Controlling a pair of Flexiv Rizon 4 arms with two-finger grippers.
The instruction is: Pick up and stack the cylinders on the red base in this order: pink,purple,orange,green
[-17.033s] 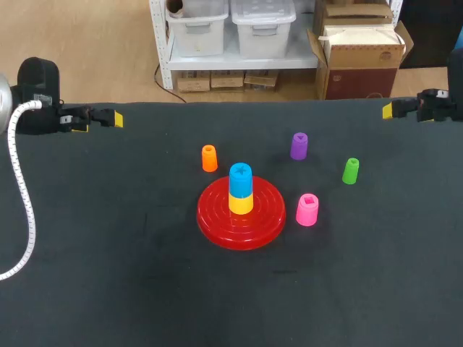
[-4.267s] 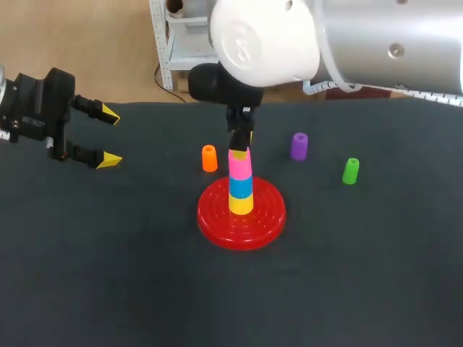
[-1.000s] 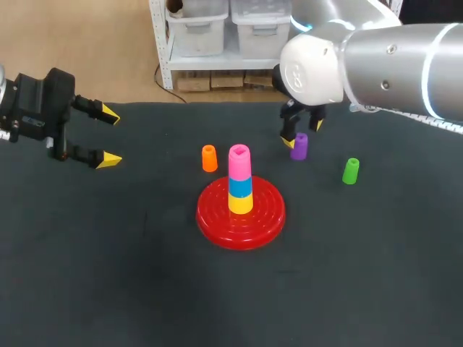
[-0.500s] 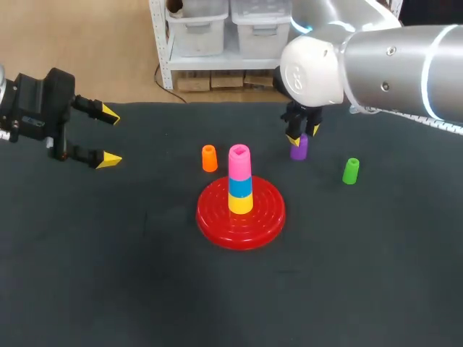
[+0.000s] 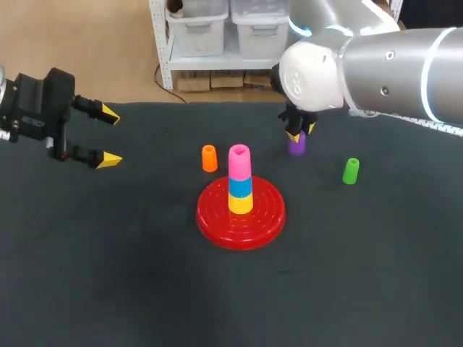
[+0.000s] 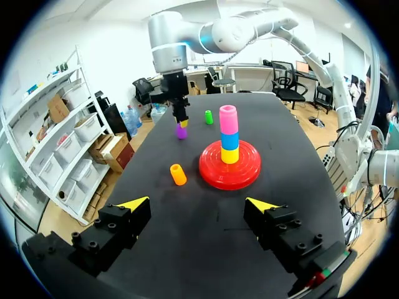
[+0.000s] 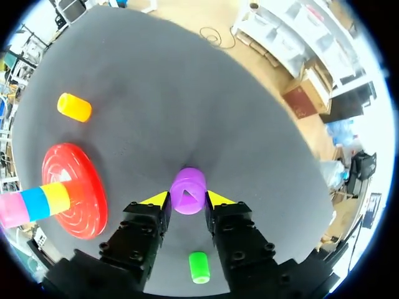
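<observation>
While the right hand [image 5: 298,133] pinches the purple cylinder [image 5: 296,146] from both sides, fingers narrow on it, that piece sits low beyond the red base [image 5: 217,217], off to its right; lifted just off the table. On the base: yellow cylinder [image 5: 241,203], blue cylinder [image 5: 241,186], pink cylinder [image 5: 239,158] topmost. Orange cylinder [image 5: 209,158] just beyond the base, left side. Green cylinder [image 5: 350,170] right of the base, well apart. Left hand [image 5: 111,137] far left of the base, over the bench [image 5: 108,275], spread wide, holding nothing.

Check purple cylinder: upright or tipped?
Upright. The purple cylinder is just off the table, its open top facing the right wrist camera, clamped between the right gripper's yellow tips.
</observation>
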